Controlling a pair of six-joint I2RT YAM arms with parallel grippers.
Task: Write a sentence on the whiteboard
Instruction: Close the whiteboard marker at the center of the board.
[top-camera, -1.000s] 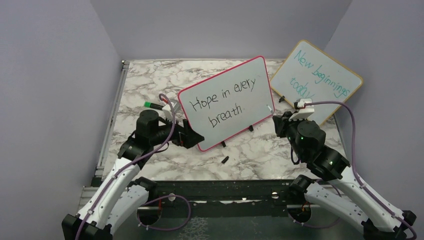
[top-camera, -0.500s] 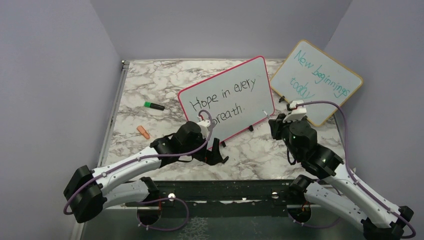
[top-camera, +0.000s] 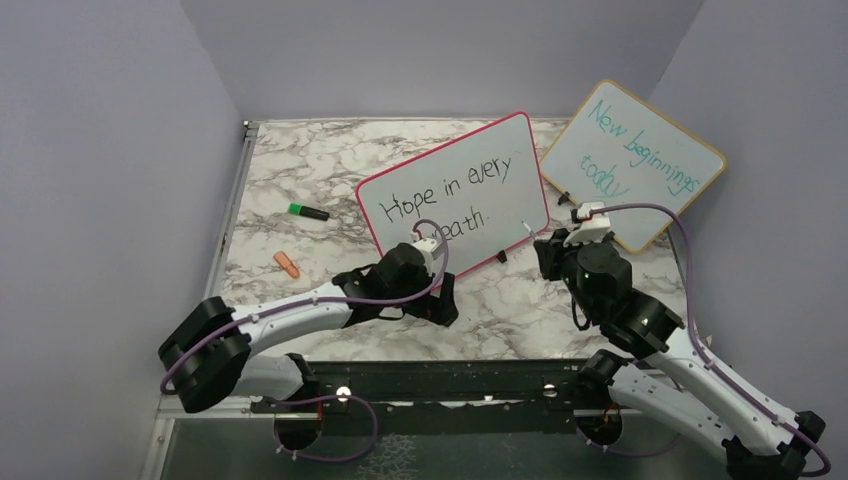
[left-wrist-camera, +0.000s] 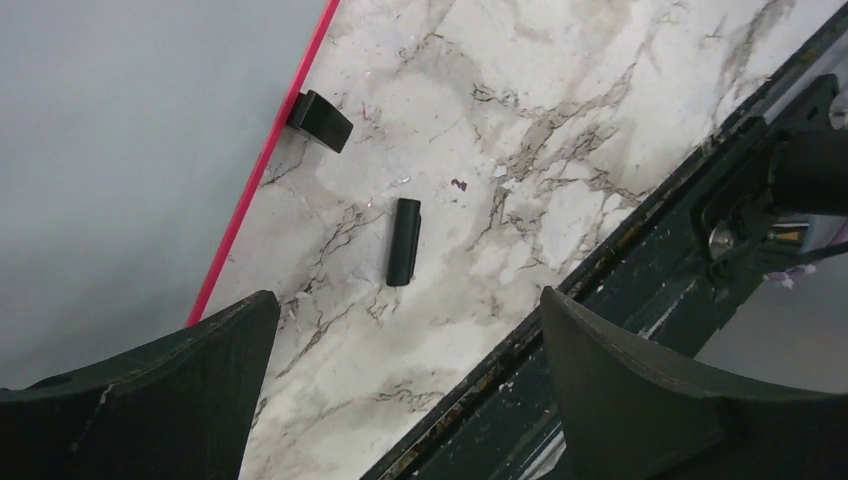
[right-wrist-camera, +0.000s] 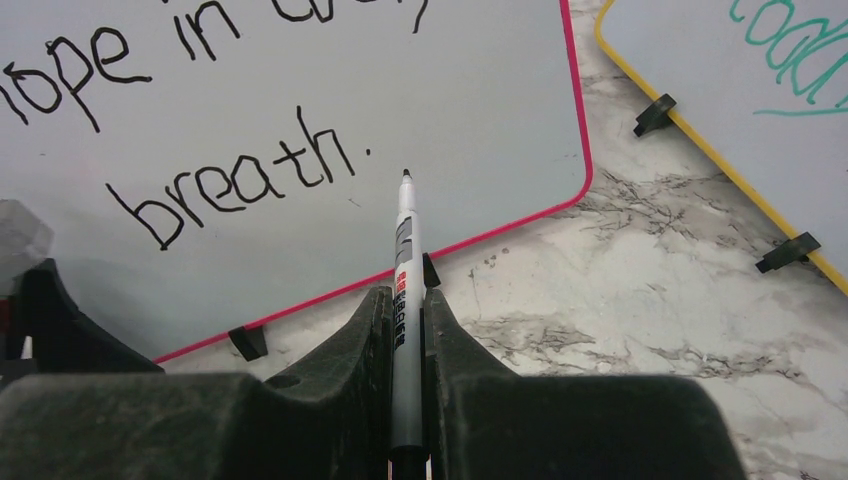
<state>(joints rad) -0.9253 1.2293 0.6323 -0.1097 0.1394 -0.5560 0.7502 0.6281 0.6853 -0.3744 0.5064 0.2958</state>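
The whiteboard (top-camera: 470, 160) stands tilted on black feet, its pink-red frame round the sentence (top-camera: 445, 198) "Hope in every breath." in black. My right gripper (top-camera: 545, 250) is at the board's lower right corner, shut on a black-tipped marker (right-wrist-camera: 405, 240). The marker's tip points at the board just right of "breath." (right-wrist-camera: 240, 185) and looks slightly off the surface. My left gripper (top-camera: 440, 300) hangs open low in front of the board. Between and beyond its fingers a black marker cap (left-wrist-camera: 404, 241) lies on the marble, beside the board's red edge (left-wrist-camera: 262, 165).
A wooden-framed board (top-camera: 640, 165) with teal writing leans at the back right. On the marble at the left lie a green marker (top-camera: 308, 212) and a small orange piece (top-camera: 287, 264). The dark front rail (top-camera: 450, 375) runs close in front of the left gripper. Grey walls close in both sides.
My left arm swung from the board's left edge down and right to the marble in front of the board, over the cap. The right gripper sank slightly with the marker.
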